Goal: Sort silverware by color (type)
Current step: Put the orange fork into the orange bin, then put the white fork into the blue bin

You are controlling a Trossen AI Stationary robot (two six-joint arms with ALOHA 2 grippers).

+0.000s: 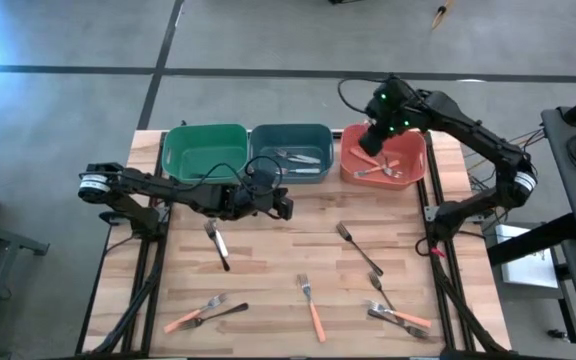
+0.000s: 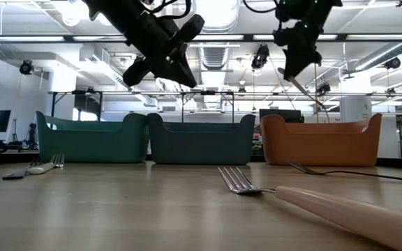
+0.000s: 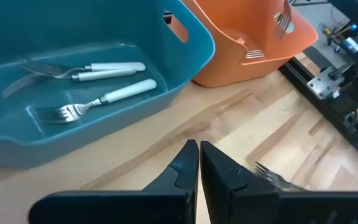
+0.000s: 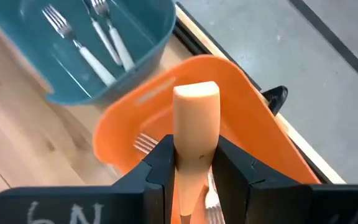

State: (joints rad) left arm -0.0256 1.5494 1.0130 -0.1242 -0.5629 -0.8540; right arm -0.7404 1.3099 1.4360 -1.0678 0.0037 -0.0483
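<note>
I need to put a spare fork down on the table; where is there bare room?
Bare wood: between the black-handled fork and the centre fork, below the blue bin. Crowded: the near edge, with orange-handled forks and the right-corner pile.

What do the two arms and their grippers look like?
Both arms are dark, jointed tubes. The left arm has a silver joint at its base. The right arm shows green lights near its wrist and carries black cables. Each gripper has two flat black fingers.

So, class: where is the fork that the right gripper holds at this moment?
The orange-handled fork hangs in the right gripper above the orange bin, at the table's far right in the high view, beside the blue bin.
</note>
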